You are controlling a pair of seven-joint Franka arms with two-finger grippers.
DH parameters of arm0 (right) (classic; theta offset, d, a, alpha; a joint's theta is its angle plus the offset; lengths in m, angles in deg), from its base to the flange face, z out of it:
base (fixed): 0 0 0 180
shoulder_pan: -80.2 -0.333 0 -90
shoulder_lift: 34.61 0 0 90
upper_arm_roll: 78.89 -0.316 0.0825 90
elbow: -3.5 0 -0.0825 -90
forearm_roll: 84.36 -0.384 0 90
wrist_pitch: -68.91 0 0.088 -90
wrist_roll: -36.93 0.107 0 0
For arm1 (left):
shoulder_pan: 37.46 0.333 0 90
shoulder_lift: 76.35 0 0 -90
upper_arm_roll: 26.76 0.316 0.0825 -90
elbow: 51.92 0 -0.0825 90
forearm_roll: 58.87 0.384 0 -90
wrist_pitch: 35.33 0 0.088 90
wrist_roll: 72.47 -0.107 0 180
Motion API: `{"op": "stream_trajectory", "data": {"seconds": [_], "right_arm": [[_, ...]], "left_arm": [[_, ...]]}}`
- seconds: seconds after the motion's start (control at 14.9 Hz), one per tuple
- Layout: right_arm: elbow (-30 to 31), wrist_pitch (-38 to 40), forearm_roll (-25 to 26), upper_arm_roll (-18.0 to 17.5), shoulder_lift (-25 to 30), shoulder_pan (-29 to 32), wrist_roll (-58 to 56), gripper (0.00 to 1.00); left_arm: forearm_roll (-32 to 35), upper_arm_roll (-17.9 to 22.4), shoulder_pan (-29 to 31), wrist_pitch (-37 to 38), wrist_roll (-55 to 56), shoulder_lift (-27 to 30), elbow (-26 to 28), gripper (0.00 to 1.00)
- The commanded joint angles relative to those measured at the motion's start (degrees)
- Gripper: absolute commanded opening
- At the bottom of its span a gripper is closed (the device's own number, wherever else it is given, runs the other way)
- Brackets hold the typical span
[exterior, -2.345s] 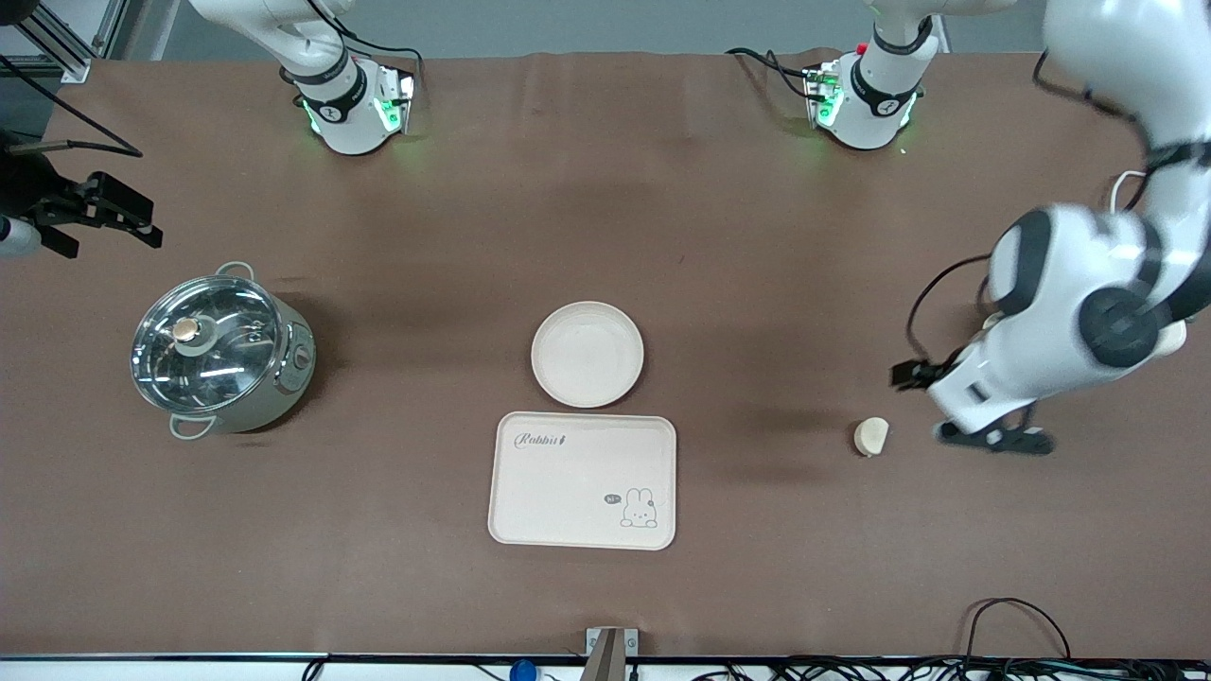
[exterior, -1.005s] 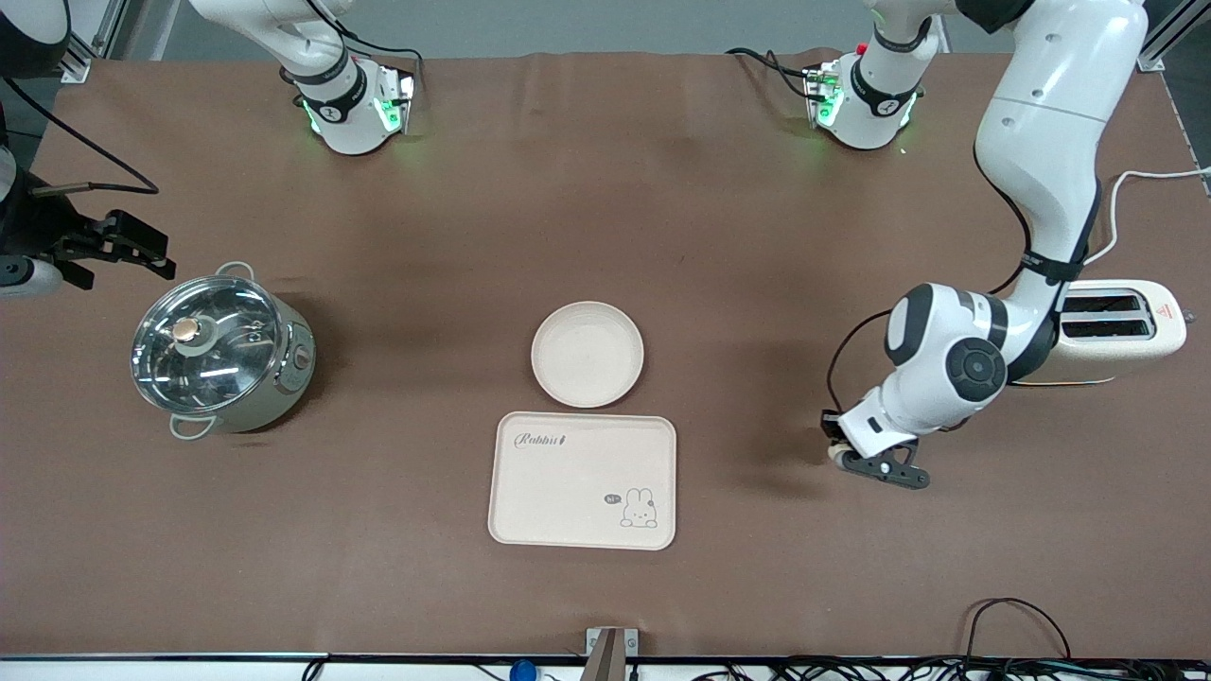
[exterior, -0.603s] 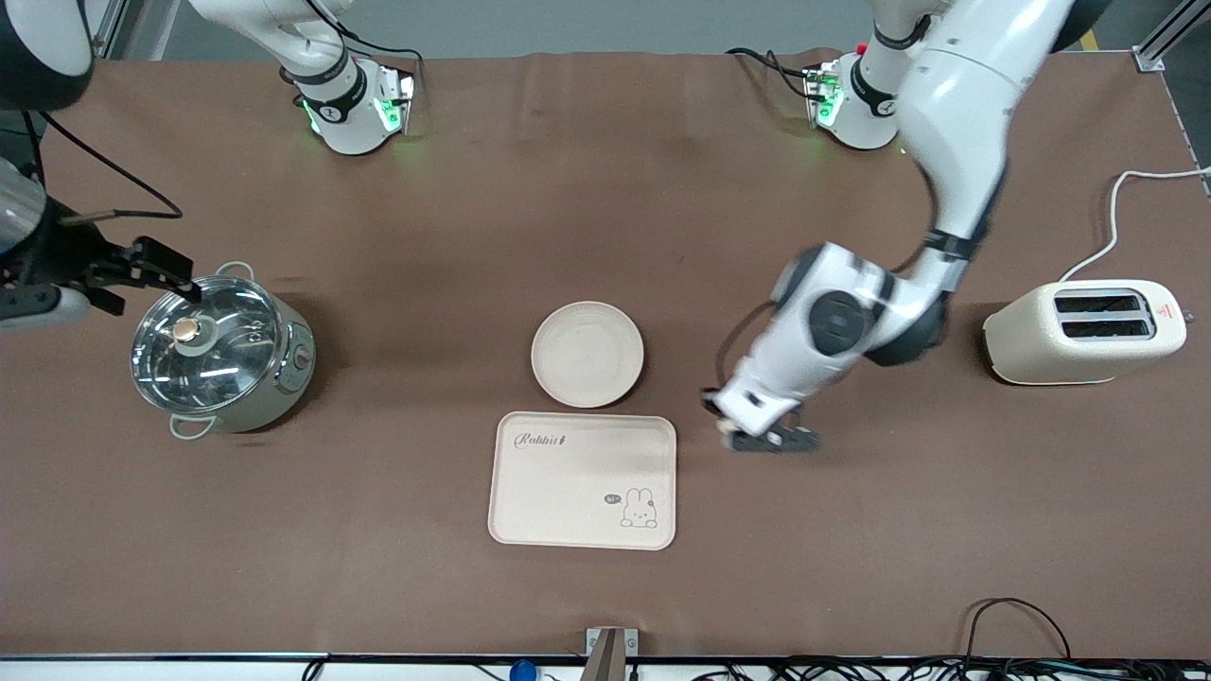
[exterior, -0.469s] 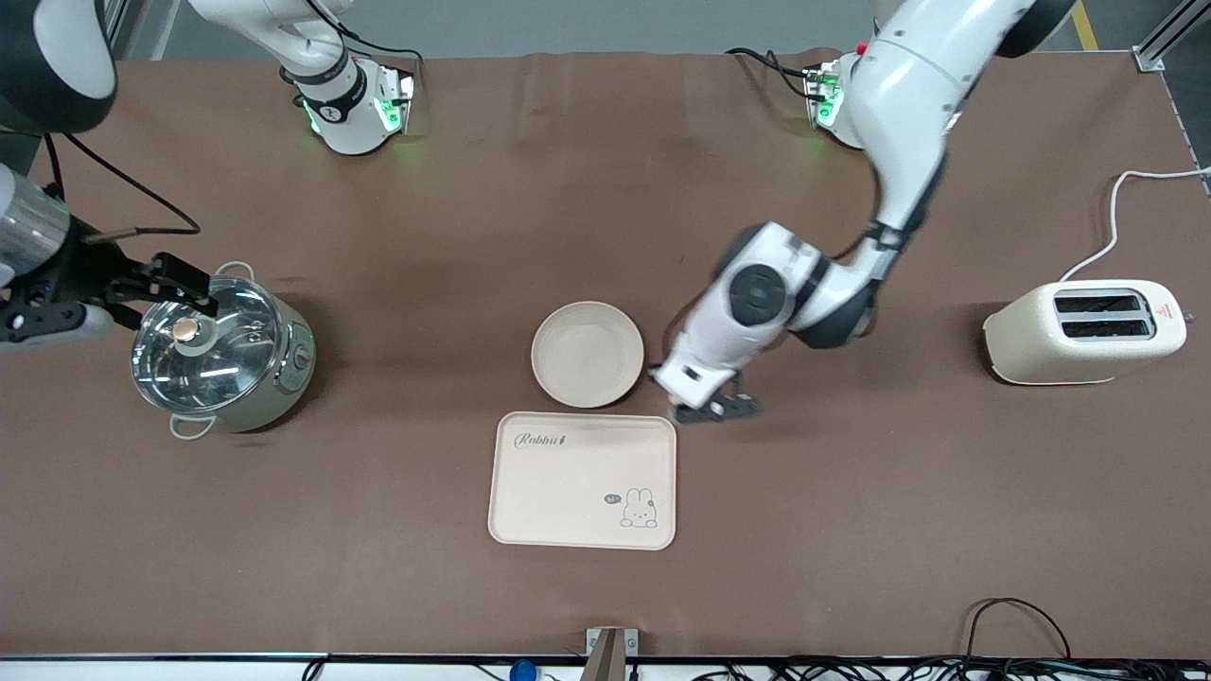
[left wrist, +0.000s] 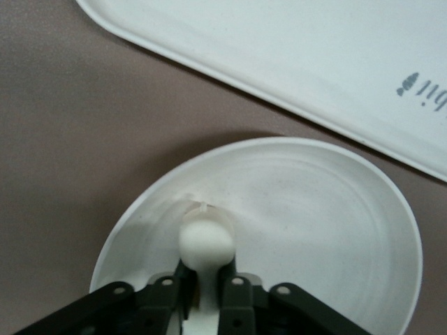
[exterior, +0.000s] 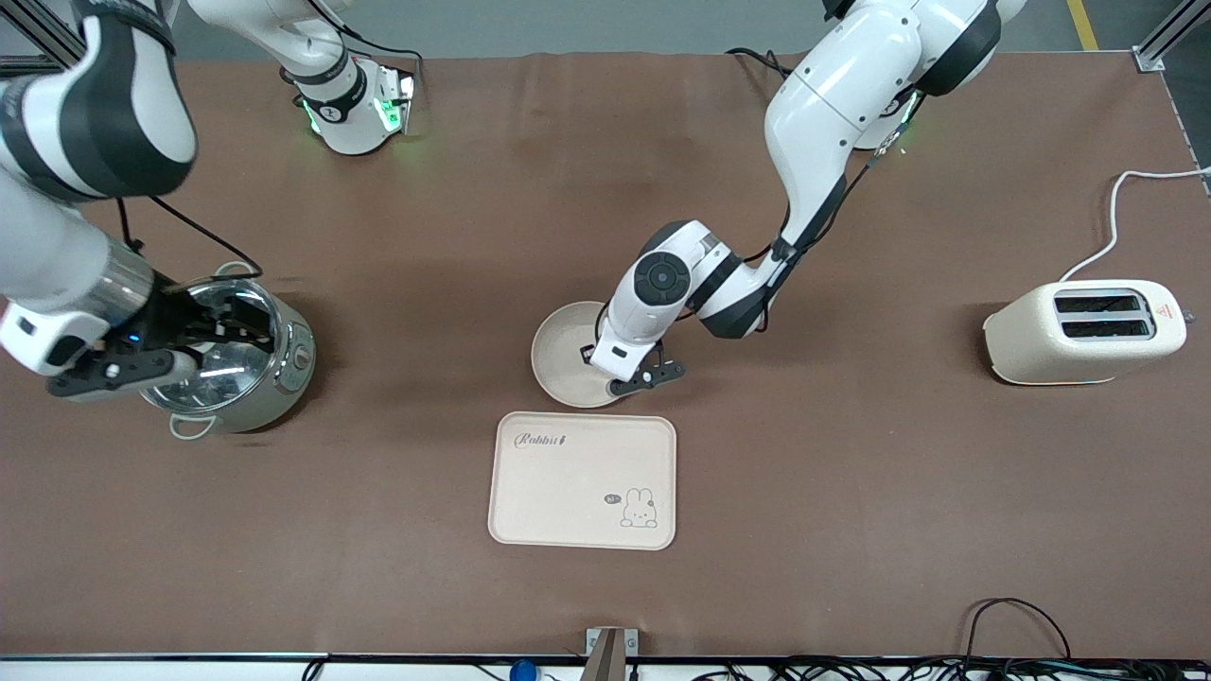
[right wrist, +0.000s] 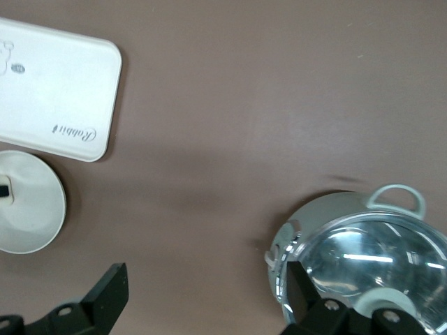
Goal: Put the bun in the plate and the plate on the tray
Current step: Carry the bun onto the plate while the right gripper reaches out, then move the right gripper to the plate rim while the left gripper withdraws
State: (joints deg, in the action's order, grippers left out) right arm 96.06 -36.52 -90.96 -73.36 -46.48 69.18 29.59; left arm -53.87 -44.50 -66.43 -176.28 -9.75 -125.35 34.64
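Note:
My left gripper [exterior: 626, 371] is shut on the bun [left wrist: 206, 241], a small pale cream lump, and holds it just over the round cream plate [exterior: 560, 355], at the part of the plate toward the left arm's end; the bun is hidden by the hand in the front view. The plate [left wrist: 328, 209] is in the lower part of the left wrist view. The cream tray [exterior: 583, 480] with "Rabbit" script lies just nearer the front camera than the plate, also in the left wrist view [left wrist: 293, 56]. My right gripper [exterior: 203, 333] is open and empty over the steel pot [exterior: 246, 364]. The right wrist view shows the tray [right wrist: 56, 91] and the plate [right wrist: 31, 213].
The steel pot with a glass lid [right wrist: 370, 258] stands toward the right arm's end. A cream toaster [exterior: 1088, 331] with a white cord stands toward the left arm's end. The table [exterior: 851, 492] has a brown cover.
My left gripper closed on the bun near the toaster and carried it across to over the plate. My right gripper moved in from the table's end to over the pot.

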Motion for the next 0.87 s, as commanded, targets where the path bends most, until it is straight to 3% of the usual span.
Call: {"op": "stream_trajectory", "data": {"seconds": [0.0,0.2,0.4,0.6,0.8], "right_arm": [[-1.76,-2.84,-1.4,0.18,-3.94,-1.11,-0.22,1.0],[-1.85,-3.65,-1.67,0.18,-5.09,-1.72,-0.22,1.0],[-1.85,-4.43,-2.98,0.18,-5.96,-1.9,-0.22,1.0],[-2.03,-5.05,-4.83,0.18,-6.49,-1.81,-0.22,1.0],[-2.03,-5.32,-4.92,0.18,-6.93,-1.9,-0.22,1.0]], "left_arm": [[0.28,0.42,-1.0,-0.28,0.65,0.05,-1.66,1.0],[0.46,0.51,-0.82,1.03,0.65,1.88,-2.45,1.0],[0.63,0.6,-0.47,9.36,0.56,6.36,-2.36,1.0],[1.94,0.51,0.23,12.37,0.12,9.53,-2.1,1.0],[6.51,0.16,6.09,18.5,-6.16,14.44,-1.66,1.0]]}}
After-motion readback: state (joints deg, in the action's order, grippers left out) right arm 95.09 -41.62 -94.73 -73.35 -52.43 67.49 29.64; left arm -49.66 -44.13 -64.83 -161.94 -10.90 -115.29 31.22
